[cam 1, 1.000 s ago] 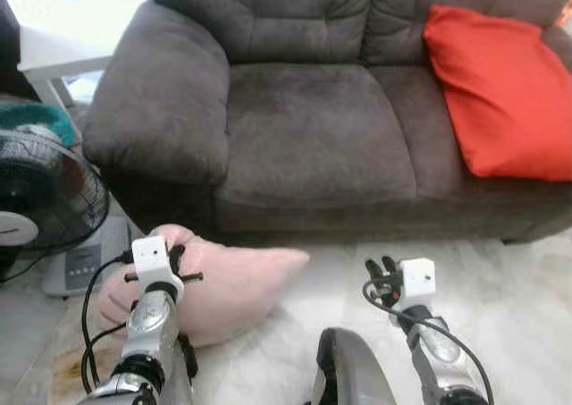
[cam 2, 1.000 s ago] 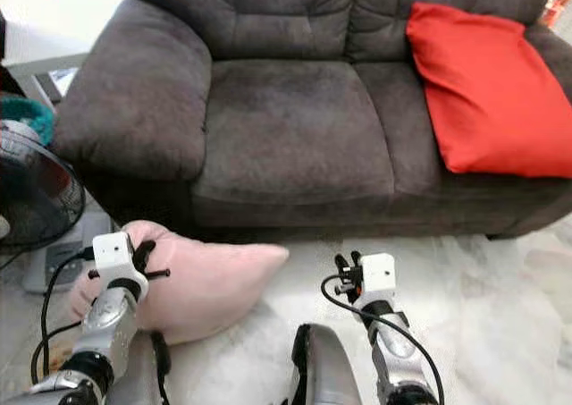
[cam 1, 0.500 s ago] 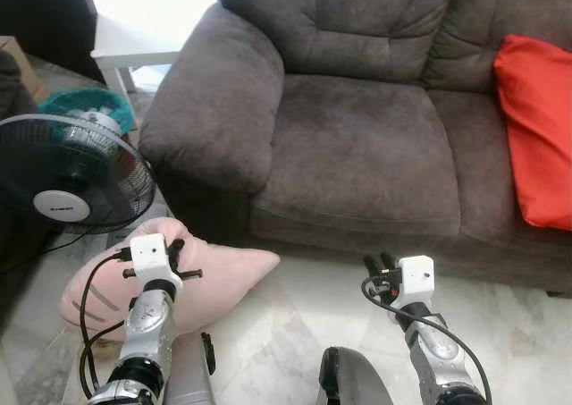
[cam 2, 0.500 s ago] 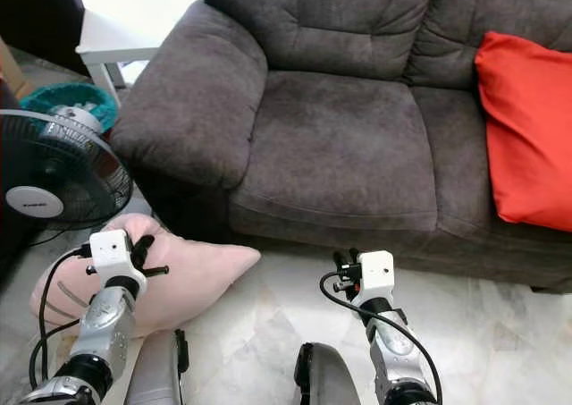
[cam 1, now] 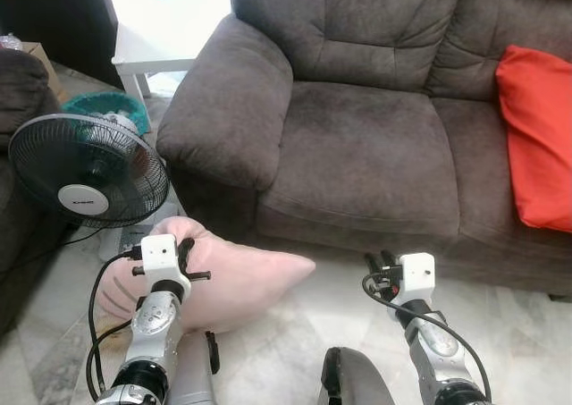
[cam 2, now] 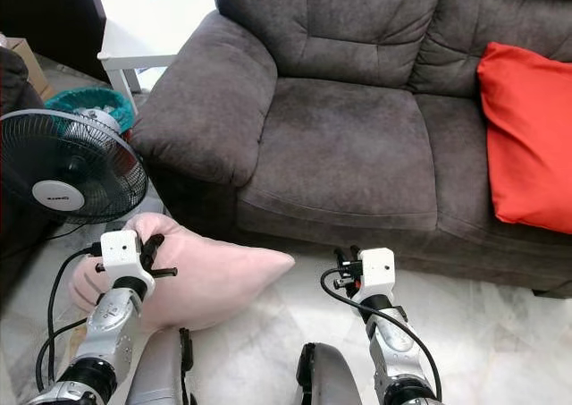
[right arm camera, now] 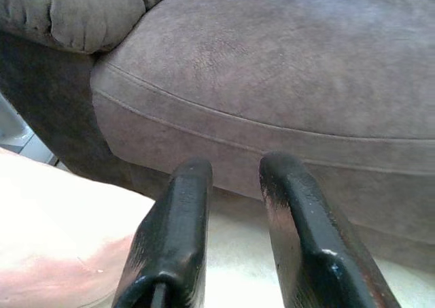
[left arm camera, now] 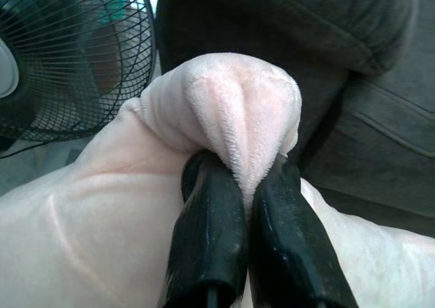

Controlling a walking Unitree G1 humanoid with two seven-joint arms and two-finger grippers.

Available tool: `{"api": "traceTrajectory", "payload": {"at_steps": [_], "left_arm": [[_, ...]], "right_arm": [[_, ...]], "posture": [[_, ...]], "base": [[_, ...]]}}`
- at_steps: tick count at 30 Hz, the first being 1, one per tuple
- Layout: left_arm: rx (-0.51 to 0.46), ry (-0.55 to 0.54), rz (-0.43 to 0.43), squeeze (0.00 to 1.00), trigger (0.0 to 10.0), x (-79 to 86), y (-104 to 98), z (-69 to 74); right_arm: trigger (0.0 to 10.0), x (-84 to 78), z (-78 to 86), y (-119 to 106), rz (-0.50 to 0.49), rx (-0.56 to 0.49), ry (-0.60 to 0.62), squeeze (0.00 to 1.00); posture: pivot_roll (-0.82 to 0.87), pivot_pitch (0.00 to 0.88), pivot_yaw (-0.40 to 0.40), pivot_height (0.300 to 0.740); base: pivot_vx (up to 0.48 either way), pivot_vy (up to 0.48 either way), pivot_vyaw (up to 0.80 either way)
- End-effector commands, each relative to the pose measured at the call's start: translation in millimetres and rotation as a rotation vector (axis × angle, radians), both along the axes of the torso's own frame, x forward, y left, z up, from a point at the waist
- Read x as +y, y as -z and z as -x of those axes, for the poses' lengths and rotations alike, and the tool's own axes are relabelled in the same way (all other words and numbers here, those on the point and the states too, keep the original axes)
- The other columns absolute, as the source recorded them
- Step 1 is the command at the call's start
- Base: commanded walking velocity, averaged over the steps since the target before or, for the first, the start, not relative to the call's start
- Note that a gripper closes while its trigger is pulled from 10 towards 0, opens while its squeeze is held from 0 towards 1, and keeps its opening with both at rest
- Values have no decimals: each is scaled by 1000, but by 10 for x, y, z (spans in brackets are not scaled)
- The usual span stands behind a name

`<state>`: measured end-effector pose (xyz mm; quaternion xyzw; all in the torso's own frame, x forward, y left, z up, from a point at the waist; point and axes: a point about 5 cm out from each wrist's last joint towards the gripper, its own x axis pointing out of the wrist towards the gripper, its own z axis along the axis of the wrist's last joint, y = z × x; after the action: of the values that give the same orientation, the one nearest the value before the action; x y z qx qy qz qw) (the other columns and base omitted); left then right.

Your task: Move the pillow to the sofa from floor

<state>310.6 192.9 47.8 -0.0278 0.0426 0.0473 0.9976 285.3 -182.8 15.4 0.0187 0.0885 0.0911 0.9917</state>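
Low down, left claw [left arm camera: 248, 175] pinching pink pillow [cam 1: 241, 275] corner (by sofa [cam 1: 357, 155] front edge), right claw [right arm camera: 234, 179] apart.

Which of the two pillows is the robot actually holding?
The pale pink pillow on the floor: the left hand pinches a fold of it. The red pillow lies untouched on the sofa.

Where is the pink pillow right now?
The pink pillow is low at the left, pinched at a corner by the left gripper, between the fan and the sofa front.
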Motion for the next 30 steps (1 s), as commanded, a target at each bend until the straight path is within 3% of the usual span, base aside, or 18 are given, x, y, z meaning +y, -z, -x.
{"api": "traceTrajectory", "payload": {"at_steps": [1, 24, 30], "left_arm": [[-94, 11, -14, 0, 10000, -8, -187, -76], [-106, 4, -18, 0, 10000, 9, -219, -90], [-98, 3, -24, 0, 10000, 9, -215, -91]], "right_arm": [[10000, -48, 68, 64, -2, 24, 17, 0], [10000, -14, 33, 28, -2, 7, 14, 0], [10000, 12, 19, 10, -5, -3, 3, 0]], "posture": [[106, 94, -105, 599], [113, 84, -103, 736], [116, 81, -106, 740]], "base": [[-307, 0, 0], [-292, 0, 0], [0, 0, 0]]}}
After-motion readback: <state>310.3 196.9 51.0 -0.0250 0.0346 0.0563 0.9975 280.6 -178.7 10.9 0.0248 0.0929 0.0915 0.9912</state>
